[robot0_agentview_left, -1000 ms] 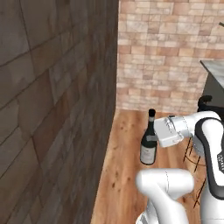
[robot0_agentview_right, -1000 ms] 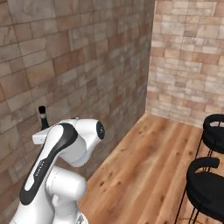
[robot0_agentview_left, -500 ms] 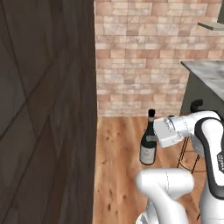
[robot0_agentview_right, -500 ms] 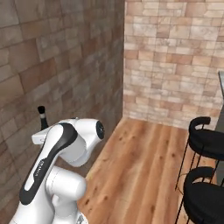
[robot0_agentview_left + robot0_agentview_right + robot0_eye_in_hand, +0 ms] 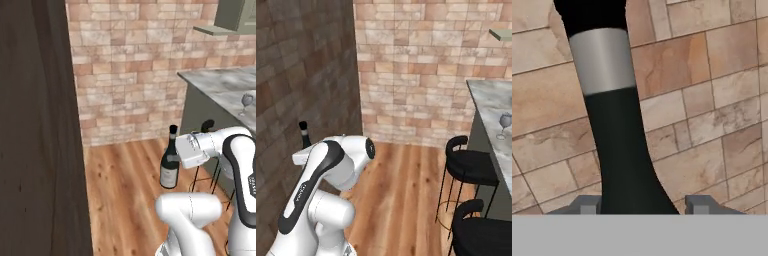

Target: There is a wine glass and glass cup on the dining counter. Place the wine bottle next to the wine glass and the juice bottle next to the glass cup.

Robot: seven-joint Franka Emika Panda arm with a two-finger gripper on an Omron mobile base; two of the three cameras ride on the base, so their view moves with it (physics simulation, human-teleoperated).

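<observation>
My gripper (image 5: pixel 181 152) is shut on the wine bottle (image 5: pixel 169 167), a slim dark bottle with a pale label, held upright above the wooden floor. In the hand view its black neck with a grey band (image 5: pixel 612 135) rises between my two fingertips (image 5: pixel 587 204). The bottle's top (image 5: pixel 304 131) pokes up behind my arm in the right base view. The wine glass (image 5: pixel 246 101) (image 5: pixel 504 122) stands on the marble dining counter (image 5: pixel 215 82) (image 5: pixel 488 97) far to the right. The juice bottle and the glass cup are out of view.
Two black-seated bar stools (image 5: pixel 470 162) (image 5: pixel 482 234) stand along the counter's near side. A dark stone wall (image 5: pixel 35 125) runs close on my left and a brick wall (image 5: pixel 130 70) closes the far end. Open wooden floor (image 5: pixel 406 190) lies between.
The whole picture has shifted as the base moved. The dining counter, the wine glass and the stools have come further into view. The wine bottle stays in my grip.
</observation>
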